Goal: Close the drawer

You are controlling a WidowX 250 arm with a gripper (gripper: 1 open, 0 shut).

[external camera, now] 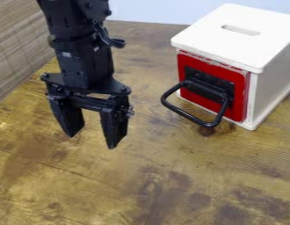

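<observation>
The drawer (214, 88) is a red rectangular front with a large black loop handle (191, 105), set in a white boxy cabinet (267, 81) at the right. The red front sits slightly proud of the cabinet face. My gripper (91, 129) hangs from a black arm at the left centre, pointing down at the table. Its two black fingers (114, 130) are spread apart with nothing between them. It stands to the left of the handle, apart from it.
The cabinet has a white top with a slot (242, 30). The wooden table (171, 189) has dark stains. A ribbed brown wall (16, 44) stands at the far left.
</observation>
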